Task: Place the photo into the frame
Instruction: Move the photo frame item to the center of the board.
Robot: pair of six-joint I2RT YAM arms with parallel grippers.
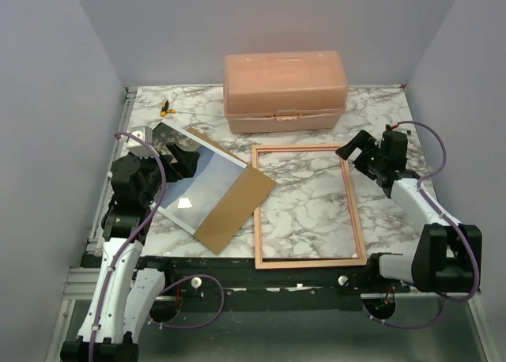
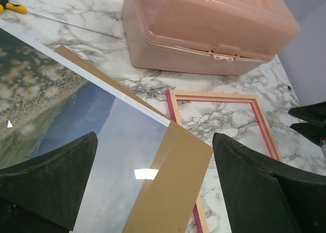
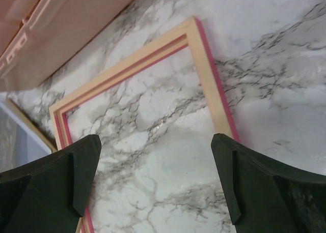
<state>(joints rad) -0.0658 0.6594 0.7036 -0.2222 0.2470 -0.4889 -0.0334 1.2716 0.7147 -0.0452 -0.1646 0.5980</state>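
Note:
The photo (image 1: 198,190), a glossy print of sky and meadow, lies face up at the table's left; it also shows in the left wrist view (image 2: 76,121). A brown backing board (image 1: 236,208) lies under it, sticks out at its right and touches the frame's left edge. The frame (image 1: 308,206), with a thin pink and light wood border, lies flat at the centre right; marble shows through it (image 3: 153,141). My left gripper (image 1: 183,161) is open above the photo's far part. My right gripper (image 1: 353,154) is open above the frame's far right corner. Both are empty.
A salmon-pink lidded box (image 1: 285,90) stands at the back centre, just beyond the frame. A small yellow-handled tool (image 1: 167,106) lies at the back left. Grey walls close in the table on three sides. A metal rail runs along the left edge.

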